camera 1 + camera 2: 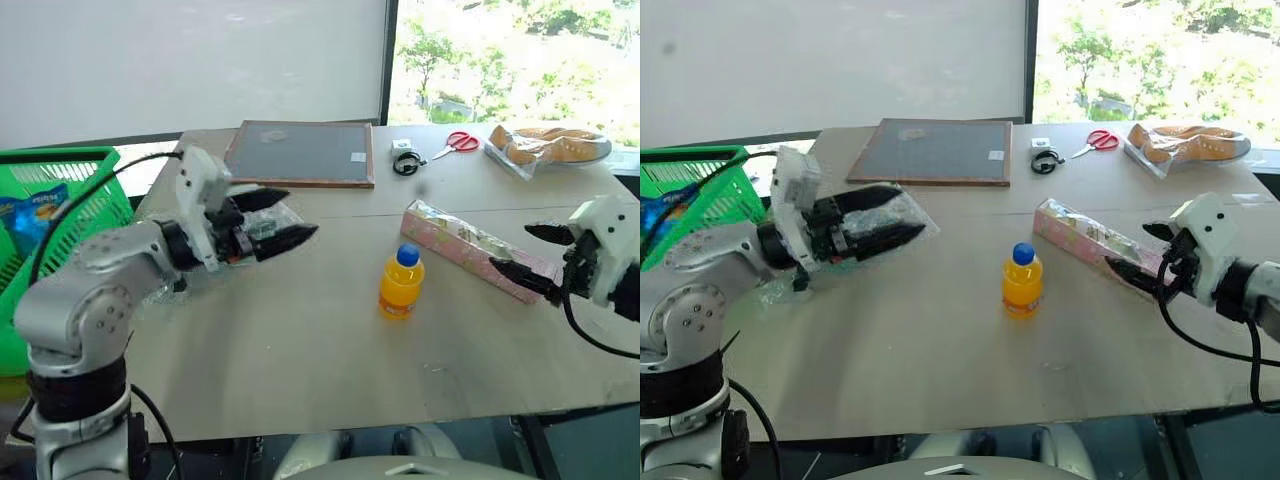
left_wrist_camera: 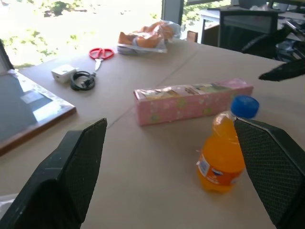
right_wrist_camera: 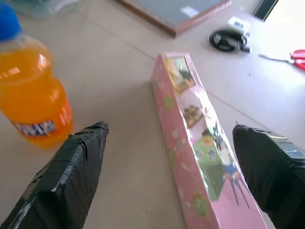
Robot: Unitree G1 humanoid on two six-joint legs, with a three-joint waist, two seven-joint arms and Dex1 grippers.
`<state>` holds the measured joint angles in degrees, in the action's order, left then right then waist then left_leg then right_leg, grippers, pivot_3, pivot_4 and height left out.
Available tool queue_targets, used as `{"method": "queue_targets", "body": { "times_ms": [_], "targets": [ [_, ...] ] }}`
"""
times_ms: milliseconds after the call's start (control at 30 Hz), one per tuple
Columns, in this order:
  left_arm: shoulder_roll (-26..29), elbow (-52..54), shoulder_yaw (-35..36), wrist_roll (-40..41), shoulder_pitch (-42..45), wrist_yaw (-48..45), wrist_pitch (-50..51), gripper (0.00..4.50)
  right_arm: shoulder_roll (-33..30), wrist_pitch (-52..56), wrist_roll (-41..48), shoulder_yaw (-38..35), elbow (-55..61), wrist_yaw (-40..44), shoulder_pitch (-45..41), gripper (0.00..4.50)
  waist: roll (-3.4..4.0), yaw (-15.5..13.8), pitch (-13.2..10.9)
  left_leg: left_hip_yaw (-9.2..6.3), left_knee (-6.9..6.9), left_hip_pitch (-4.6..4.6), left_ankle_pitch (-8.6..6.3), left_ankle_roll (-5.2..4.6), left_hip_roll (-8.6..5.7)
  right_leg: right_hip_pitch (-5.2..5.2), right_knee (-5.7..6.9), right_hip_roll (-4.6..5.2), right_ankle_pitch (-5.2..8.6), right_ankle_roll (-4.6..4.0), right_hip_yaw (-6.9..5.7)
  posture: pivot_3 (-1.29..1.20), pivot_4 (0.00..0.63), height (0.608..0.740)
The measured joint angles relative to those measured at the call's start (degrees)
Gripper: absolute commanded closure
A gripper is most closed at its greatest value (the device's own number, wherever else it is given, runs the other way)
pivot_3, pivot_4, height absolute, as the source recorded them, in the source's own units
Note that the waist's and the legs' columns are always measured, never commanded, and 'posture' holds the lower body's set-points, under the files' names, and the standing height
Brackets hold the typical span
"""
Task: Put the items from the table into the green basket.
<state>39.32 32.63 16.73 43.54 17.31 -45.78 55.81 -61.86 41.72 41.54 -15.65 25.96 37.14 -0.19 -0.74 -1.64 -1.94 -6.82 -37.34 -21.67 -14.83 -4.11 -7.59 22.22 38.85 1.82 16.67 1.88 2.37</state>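
A: What do you have at your far left?

B: You have the green basket (image 1: pixel 62 190) off the table's (image 1: pixel 300 340) left edge, with a blue snack packet (image 1: pixel 35 215) inside it.

A: And your left gripper (image 1: pixel 280 222)?

B: It hangs above the clear plastic bag (image 1: pixel 875 212), its fingers spread wide and holding nothing. The bag lies on the table beneath them.

A: What is in the middle?

B: You see the small orange drink bottle (image 1: pixel 401 282) with a blue cap, upright, well apart from the basket. Behind it lies a framed dark board (image 1: pixel 302 153), then a black cable with a white charger (image 1: pixel 405 158) and red scissors (image 1: pixel 458 142).

A: And to your right?

B: The long pink carton (image 3: pixel 200 152) lies flat, just beside the bottle. Your right gripper (image 1: pixel 530 252) is spread wide at the carton's near end, one finger on each side. Whether either touches it, you cannot tell.
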Motion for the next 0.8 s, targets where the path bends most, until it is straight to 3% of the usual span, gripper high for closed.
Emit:
{"method": "queue_targets", "body": {
  "times_ms": [267,467,600,700,800],
  "targets": [
    [-3.39,7.86,-3.32,1.89,-6.01,2.71,-6.10,0.10,-0.60,-2.82,-10.59,12.65,-15.11,9.41,-11.65,0.00,-0.03,-2.02,-0.02,0.04,-0.05,-0.02,0.00,0.01,0.00,0.00,-0.01,0.02,0.00,-0.01,-0.01,0.14,0.027,0.740],
    [-3.28,5.63,-4.00,-1.67,-3.84,7.20,-8.04,0.10,4.16,-5.57,-10.41,10.70,-17.07,11.76,-13.19,0.00,-0.05,-4.08,-0.04,-0.01,-0.04,-0.07,-0.01,0.00,0.00,0.02,-0.03,0.01,0.00,-0.02,-0.05,0.11,0.026,0.740],
    [-1.40,-2.93,-9.25,-1.77,7.79,2.44,-8.52,0.10,5.12,-6.56,-12.75,7.72,-13.14,9.48,-7.80,0.00,-0.16,-6.06,0.01,-0.03,-0.12,-0.11,-0.02,0.02,-0.02,0.02,-0.11,0.04,-0.01,0.00,-0.11,0.07,0.021,0.740],
    [-0.12,-6.12,-12.13,-1.78,10.86,-2.23,-10.07,0.10,4.75,-6.42,-15.37,7.98,-14.34,8.96,-6.67,0.00,-0.09,-5.24,0.00,0.11,-0.09,-0.12,-0.02,0.00,-0.03,0.05,-0.09,0.05,-0.01,-0.01,0.03,0.04,0.024,0.740],
    [0.46,-7.15,-12.87,-1.62,11.05,-5.19,-10.83,0.10,4.10,-4.24,-16.83,8.98,-19.41,9.69,-10.99,0.00,-0.07,-3.27,-0.02,0.14,-0.02,-0.12,0.00,0.01,-0.02,0.15,-0.02,0.01,-0.01,-0.01,0.10,0.07,0.025,0.740]
  ]
}}
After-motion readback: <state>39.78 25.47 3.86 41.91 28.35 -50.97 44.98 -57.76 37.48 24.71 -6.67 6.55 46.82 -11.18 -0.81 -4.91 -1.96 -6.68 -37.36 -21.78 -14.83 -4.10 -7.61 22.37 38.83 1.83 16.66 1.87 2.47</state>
